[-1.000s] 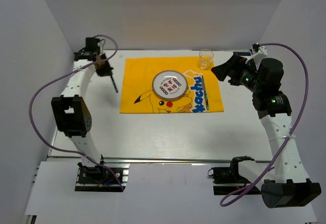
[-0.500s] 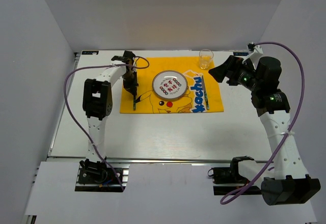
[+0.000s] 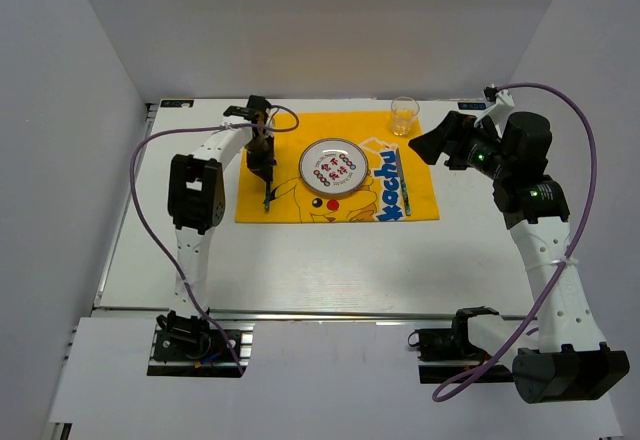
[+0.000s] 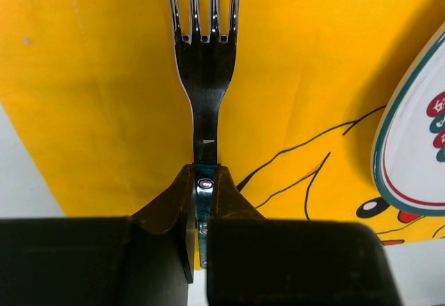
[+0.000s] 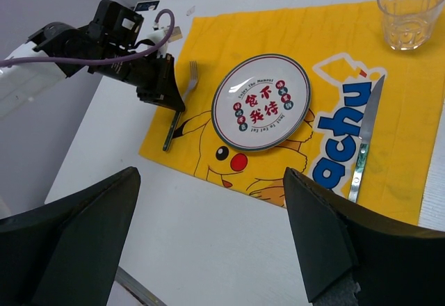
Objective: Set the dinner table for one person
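1 fork [image 4: 204, 66] in L hand [image 4: 203, 181], 1 plate [image 3: 332, 166], knife [image 3: 407, 182], glass [image 3: 404, 116]

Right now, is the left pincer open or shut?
Left pincer shut on the fork: wrist view shows fingers clamped against its handle.

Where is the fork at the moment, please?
Top view: the fork is on the yellow placemat's left side, just left of the plate, handle pinched in the left gripper's jaws.
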Controlling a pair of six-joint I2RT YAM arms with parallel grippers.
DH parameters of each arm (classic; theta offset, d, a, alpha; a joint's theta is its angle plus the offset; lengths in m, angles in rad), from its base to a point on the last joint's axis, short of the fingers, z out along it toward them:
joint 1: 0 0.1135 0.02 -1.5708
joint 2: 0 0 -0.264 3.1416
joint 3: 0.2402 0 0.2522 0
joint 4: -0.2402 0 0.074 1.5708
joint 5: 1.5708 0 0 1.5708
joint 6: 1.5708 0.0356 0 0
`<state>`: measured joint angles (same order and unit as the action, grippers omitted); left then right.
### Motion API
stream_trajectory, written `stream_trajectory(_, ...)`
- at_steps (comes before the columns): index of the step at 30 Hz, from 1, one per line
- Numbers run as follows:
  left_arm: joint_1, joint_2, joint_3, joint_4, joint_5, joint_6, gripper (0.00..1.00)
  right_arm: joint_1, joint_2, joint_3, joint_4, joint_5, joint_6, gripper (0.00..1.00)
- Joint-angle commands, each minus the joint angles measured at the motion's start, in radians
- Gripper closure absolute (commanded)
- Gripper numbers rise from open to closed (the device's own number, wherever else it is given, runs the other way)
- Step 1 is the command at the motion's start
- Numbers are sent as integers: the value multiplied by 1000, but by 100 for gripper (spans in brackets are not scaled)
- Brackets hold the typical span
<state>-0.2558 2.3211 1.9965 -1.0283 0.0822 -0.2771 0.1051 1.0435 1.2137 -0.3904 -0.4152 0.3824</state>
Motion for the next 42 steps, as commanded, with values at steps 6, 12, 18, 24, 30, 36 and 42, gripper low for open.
stream_trajectory(6, -8, 43, 65, -24, -6, 23, 100, 1, 1, 1, 15, -14, -31, 11)
stream_trajectory(12, -8, 46, 74, -33, -13, 23, 100, -2, 4, 1, 15, -19, -33, 11)
stream_trajectory(18, -17, 18, 58, -36, -30, 19, 68, -2, 9, 4, 18, -23, -28, 11)
stream_trajectory(24, -36, -69, 30, -50, -58, 6, 34, -2, 10, 20, 9, -13, -24, 11)
stream_trajectory(30, -14, -334, -92, -1, -207, -91, 2, -2, 27, 105, -130, 149, -53, 11)
stream_trajectory(36, -5, -699, -243, 8, -439, -174, 2, 5, -35, 164, -326, 410, -137, 11)
stream_trajectory(42, -5, -989, -386, -53, -538, -227, 2, 31, -166, 144, -401, 518, -126, 11)
